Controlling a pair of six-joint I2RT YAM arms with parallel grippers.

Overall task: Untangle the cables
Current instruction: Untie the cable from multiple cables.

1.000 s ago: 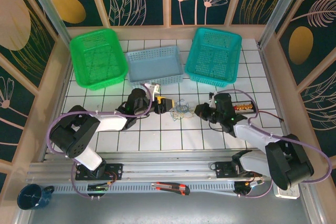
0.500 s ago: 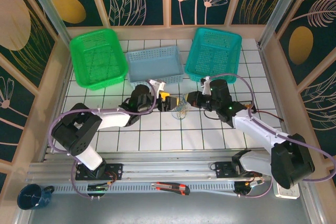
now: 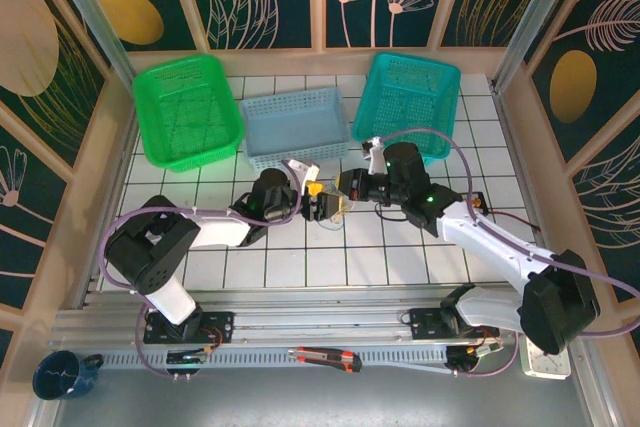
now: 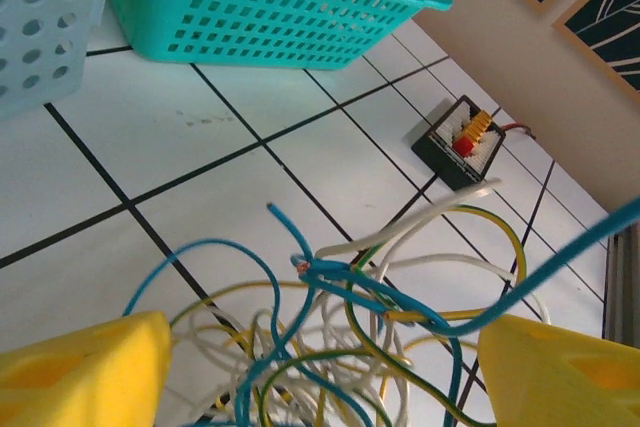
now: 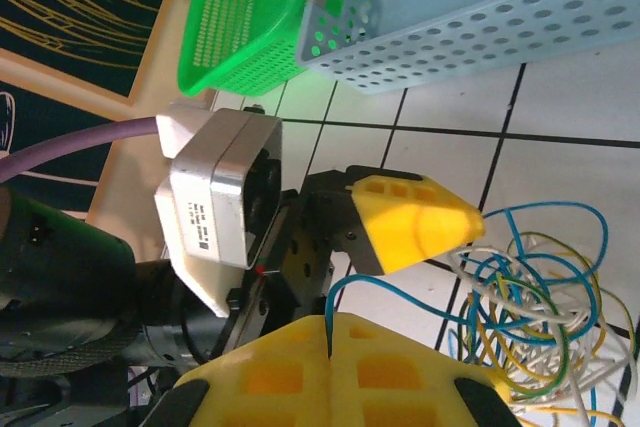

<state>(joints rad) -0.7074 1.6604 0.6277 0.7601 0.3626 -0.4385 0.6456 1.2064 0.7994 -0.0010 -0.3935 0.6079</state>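
right tool [image 5: 328, 332] has swung in, clamped on a blue cable [image 4: 560, 259]; left tool [image 4: 320, 367] gapes, empty; cables [image 4: 340, 347] remain knotted.

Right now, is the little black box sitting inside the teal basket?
No, the black box lies on the white tiled table, well apart from the teal basket.

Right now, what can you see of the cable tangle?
The cables are thin limp wires, blue, white, yellow and green-yellow, looped into one loose knot lying on the white tiled table. One blue strand runs in a slack curve up into the shut right pincer, which pinches it between yellow pads. The open left pincer straddles the heap, its fingers apart on either side.
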